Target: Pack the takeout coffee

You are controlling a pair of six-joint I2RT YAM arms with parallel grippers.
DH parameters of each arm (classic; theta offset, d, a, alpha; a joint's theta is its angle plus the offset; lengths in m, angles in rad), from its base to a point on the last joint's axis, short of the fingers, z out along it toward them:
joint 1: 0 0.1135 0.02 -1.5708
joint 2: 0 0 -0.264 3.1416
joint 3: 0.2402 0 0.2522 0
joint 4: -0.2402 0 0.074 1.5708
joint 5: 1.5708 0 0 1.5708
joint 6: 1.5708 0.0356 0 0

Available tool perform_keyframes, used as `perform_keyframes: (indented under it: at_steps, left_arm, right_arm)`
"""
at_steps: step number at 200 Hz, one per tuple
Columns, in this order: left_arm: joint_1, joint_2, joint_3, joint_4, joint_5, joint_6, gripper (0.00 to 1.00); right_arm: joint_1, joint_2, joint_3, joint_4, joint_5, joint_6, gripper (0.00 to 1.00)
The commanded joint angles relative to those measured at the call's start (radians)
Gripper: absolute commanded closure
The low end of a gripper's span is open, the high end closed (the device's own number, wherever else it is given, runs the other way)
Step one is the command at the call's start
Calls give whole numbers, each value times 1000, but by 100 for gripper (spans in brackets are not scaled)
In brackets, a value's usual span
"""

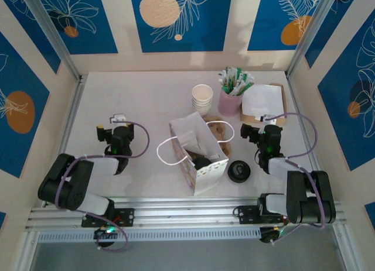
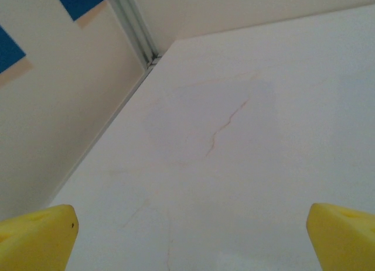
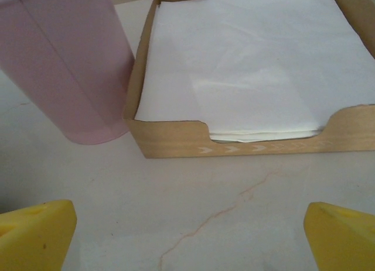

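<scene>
Presently the paper bag (image 1: 208, 174) stands upright and open near the middle of the table (image 2: 234, 165), between the two arms, its looped handles hanging out to the left and to the far right. Something dark sits in its mouth, but I cannot tell what. A stack of paper cups (image 1: 202, 97) stands farther back, and a black lid (image 1: 239, 171) lies flat just right of the bag. The left end effector (image 2: 187, 239) hangs with its jaws spread wide over bare table, holding nothing. The right end effector (image 3: 187, 239) is just as wide and empty, and faces the pink holder (image 3: 70, 66) and the tray (image 3: 176, 145) of napkins (image 3: 258, 60) touching it on the right. The cups are likely light and thin-walled. They would crush under a hard squeeze and tip easily, so a gentle grip across the wall just under the stiff rolled rim seems best, taking only the top cup. The lid looks rigid but low and slick, so it would be best pinched across its raised edge. The bag is soft and will likely slide or fold if nudged. I would steady it by a side wall or a handle while things go in from above.
</scene>
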Motion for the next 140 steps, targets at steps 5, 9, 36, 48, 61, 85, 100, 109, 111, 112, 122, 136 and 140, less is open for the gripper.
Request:
perform_keyframes:
  at_steps: [5, 9, 36, 48, 61, 85, 100, 109, 111, 112, 122, 136, 140]
  left_arm:
    - [8, 76, -57, 284, 67, 95, 0]
    - [12, 63, -47, 232, 109, 90, 0]
    - [43, 52, 4, 110, 184, 66, 0]
    - [45, 57, 1, 124, 183, 73, 0]
    - [45, 55, -4, 131, 181, 70, 0]
    - [55, 52, -5, 124, 204, 61, 0]
    - [68, 44, -18, 134, 231, 47, 0]
    - [75, 42, -30, 152, 245, 42, 0]
    - [75, 41, -31, 152, 247, 41, 0]
    - [75, 41, -31, 151, 247, 41, 0]
    - [76, 42, -31, 153, 247, 43, 0]
    - [76, 42, -31, 151, 247, 42, 0]
    - [76, 41, -32, 152, 247, 41, 0]
  right_arm:
    - [14, 8, 24, 69, -29, -33, 0]
    - [15, 11, 26, 69, -37, -37, 0]
    - [48, 47, 49, 84, -31, -62, 0]
    - [58, 61, 49, 110, -31, -66, 1]
    - [63, 71, 49, 126, -35, -73, 2]
    - [73, 133, 2, 292, -67, -102, 2]
    - [81, 311, -36, 571, -33, -108, 0]
    - [111, 282, 16, 402, 26, -120, 1]
    - [112, 262, 38, 323, 18, -119, 1]
    - [110, 255, 48, 291, 10, -116, 1]
    - [36, 288, 75, 309, -137, -84, 1]
    - [34, 261, 93, 227, -135, -82, 1]
    - [42, 276, 84, 273, -121, -88, 1]
